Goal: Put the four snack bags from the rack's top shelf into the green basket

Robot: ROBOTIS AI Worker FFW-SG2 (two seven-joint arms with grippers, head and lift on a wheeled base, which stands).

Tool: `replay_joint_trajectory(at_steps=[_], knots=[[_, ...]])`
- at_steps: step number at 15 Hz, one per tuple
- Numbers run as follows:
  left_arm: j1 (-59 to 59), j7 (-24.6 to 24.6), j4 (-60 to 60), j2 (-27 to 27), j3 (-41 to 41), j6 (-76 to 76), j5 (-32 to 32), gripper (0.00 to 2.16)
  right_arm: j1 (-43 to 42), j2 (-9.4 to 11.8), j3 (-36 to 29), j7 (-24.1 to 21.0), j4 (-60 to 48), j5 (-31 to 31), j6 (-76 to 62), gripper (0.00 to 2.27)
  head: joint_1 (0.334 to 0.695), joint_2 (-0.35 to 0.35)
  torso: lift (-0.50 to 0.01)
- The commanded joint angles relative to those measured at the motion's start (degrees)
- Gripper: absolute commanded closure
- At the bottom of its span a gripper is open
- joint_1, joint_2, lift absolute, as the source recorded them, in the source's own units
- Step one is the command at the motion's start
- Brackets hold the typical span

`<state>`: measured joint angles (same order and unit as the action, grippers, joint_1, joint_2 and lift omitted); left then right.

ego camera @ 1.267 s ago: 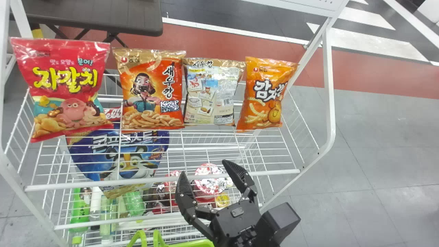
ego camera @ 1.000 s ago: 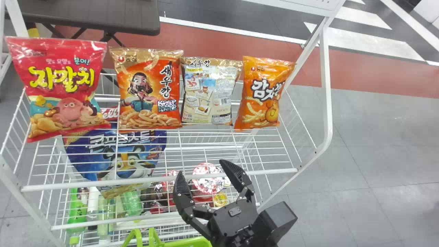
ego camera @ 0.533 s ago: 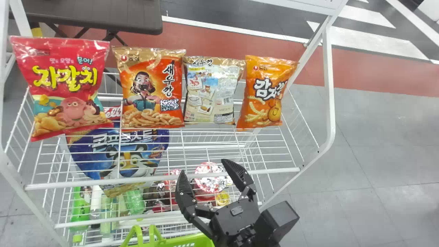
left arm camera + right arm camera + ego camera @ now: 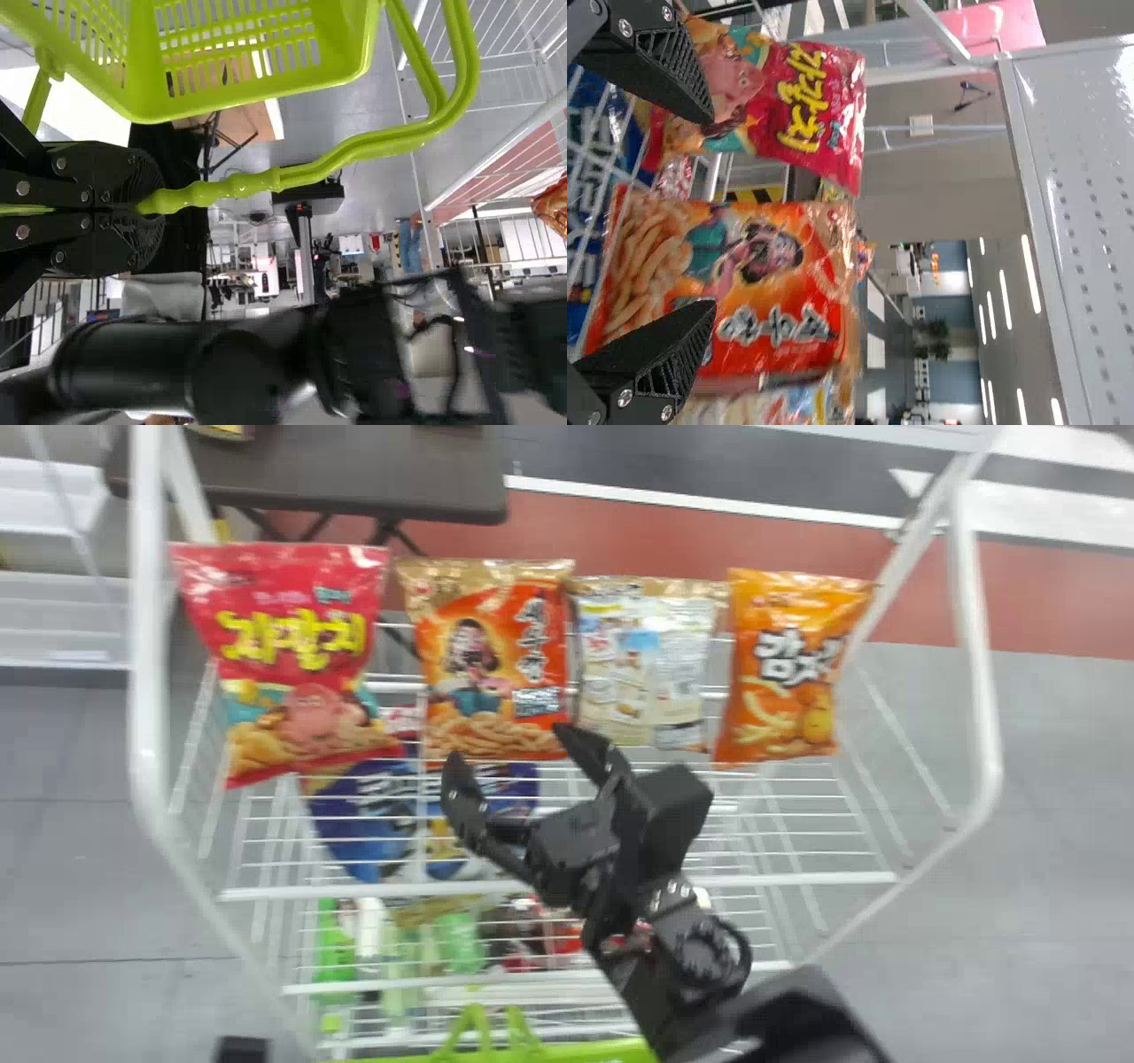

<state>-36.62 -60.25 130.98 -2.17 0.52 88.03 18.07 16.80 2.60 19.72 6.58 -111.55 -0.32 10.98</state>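
Floor: grey tiles (image 4: 1063, 868) w/ a brick-red stripe (image 4: 1054, 611) ran behind the rack; a dark flat-topped table (image 4: 354, 469) stood beyond.
Rack: white wire-and-tube rack (image 4: 558, 887), open at the front, so prob. reachable from the robot's side.
Top shelf: all 4 snacks stood upright in a row toward the back, L to R: glossy red bag w/ yellow lettering (image 4: 292, 646), orange bag w/ gold top (image 4: 496, 664), cream bag w/ small pictures (image 4: 647, 664), bright orange bag w/ white lettering (image 4: 784, 664). Prob. lined up side by side for display, which also left their faces exposed for a grasp.
Lower levels: blue snack bag (image 4: 354, 815) & green bottle (image 4: 337, 957), seen thru the wires; not part of the job.
R end effector (image 4: 506, 742): spread wide, nothing held, in front of the orange/gold bag & near the red one. Contact w/ either: couldn't tell.
L end effector (image 4: 151, 205): closed on the handle (image 4: 354, 155) of the light green slotted plastic basket (image 4: 252, 102). Basket was low by the rack's front, prob. held there for a short drop & to keep it from swinging.
Progress: looked like the approach to a 1st pick; 0 of 4 bagged.
Next: likely needed the R fingers lined up around one bag, then a gentle squeeze.
Risk: soft, slick film could slip or crumple; narrow gaps meant a finger might knock a neighbour over.
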Motion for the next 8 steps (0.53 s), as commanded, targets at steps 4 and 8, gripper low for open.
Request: replay_joint_trajectory(at_steps=[4, 8], knots=[[0.76, -0.13, -0.55, -0.21, -0.26, 0.0, 0.04, 2.15, -19.26, -2.66, 6.12, 1.06, 16.01, -1.08, 7.44, 0.07, 0.695, 0.054, 0.0], [2.96, -1.09, -2.84, -0.47, 0.36, 0.0, 0.65, 2.15, -27.52, -2.66, 6.3, 6.25, 26.03, -2.58, 8.49, 0.11, 0.695, 0.113, 0.0]])
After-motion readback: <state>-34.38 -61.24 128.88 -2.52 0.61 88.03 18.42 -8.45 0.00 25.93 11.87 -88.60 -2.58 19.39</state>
